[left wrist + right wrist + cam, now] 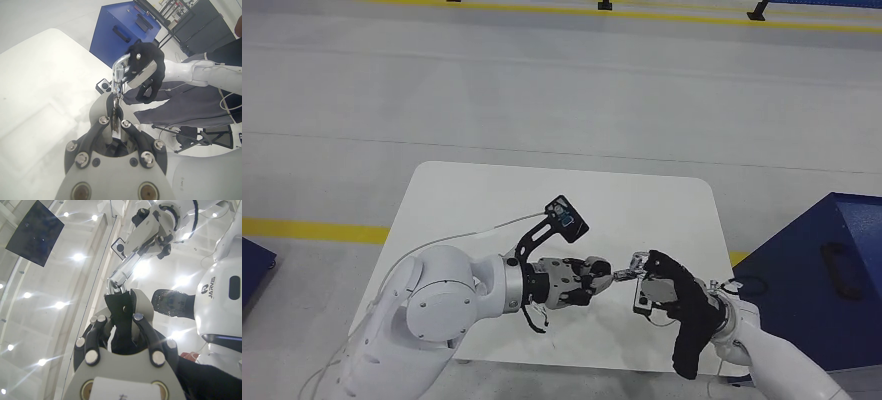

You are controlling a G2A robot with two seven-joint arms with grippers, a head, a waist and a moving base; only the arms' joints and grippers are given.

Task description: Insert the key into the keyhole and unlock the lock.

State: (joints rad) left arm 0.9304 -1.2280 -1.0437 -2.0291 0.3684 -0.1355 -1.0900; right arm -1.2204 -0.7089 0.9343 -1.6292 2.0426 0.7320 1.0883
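Note:
A silver padlock (117, 74) hangs in the air over the table's front edge, between the two grippers. My right gripper (121, 294), its fingers wrapped in black cloth, is shut on the lock's shackle (110, 289). In the top view the lock (628, 267) sits left of this right gripper (645, 280). My left gripper (115, 103) is shut on the key (115, 117). The key's blade points at the lock's bottom end and seems to sit in the keyhole (117, 95). The left gripper (608, 273) and the lock lie in one line.
The white table (492, 210) lies under and behind both arms. A blue cabinet (832, 260) stands close on the right, beyond the table's corner. A small grey device (103, 86) shows just beside the lock.

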